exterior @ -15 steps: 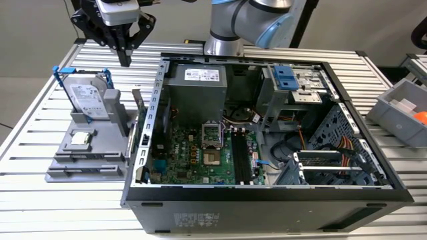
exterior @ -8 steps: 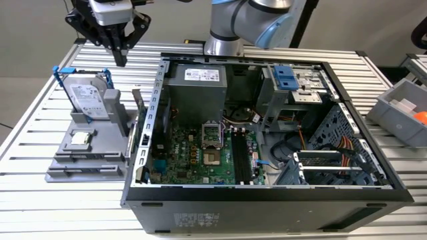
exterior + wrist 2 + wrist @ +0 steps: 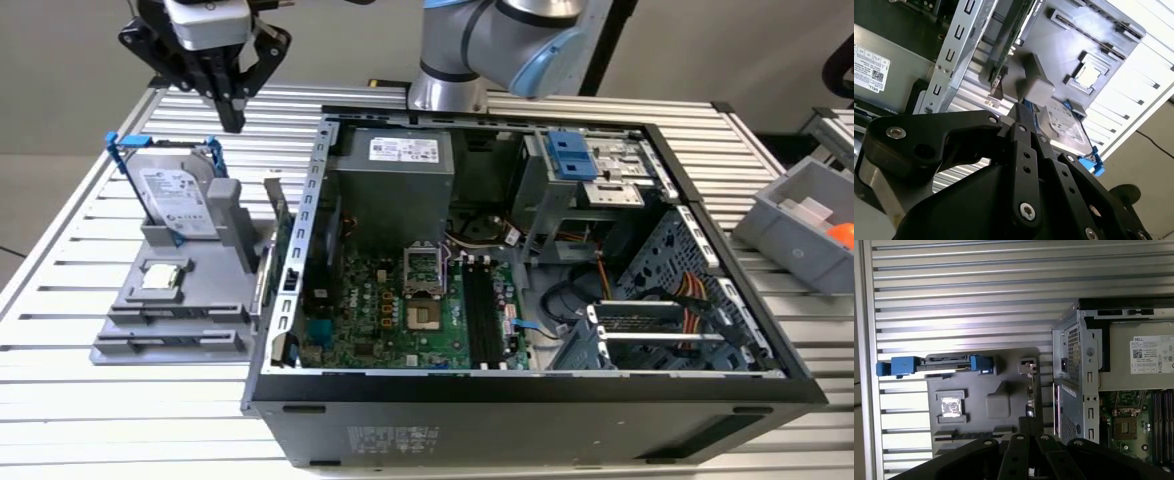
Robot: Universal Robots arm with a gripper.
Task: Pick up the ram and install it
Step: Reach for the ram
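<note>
The ram (image 3: 271,225) is a thin stick standing on edge in the grey holder (image 3: 167,310), at the holder's near edge. It shows edge-on in the first wrist view (image 3: 1030,392) and as a dark slanted strip in the second wrist view (image 3: 1004,60). My gripper (image 3: 232,118) hangs above the holder's right side, to the right of the hard drive in its blue frame (image 3: 174,195) and well above the ram. Its fingers (image 3: 1023,120) are shut together with nothing between them; the gripper (image 3: 1026,424) points down at the holder. The motherboard's long black slots (image 3: 483,312) lie inside the open case.
The open case (image 3: 534,390) fills the middle of the slatted table (image 3: 80,210). A small square silver chip (image 3: 163,277) sits on the holder. The arm's base (image 3: 454,70) stands behind the case. A grey bin (image 3: 801,225) with an orange item is at the exterior view's right.
</note>
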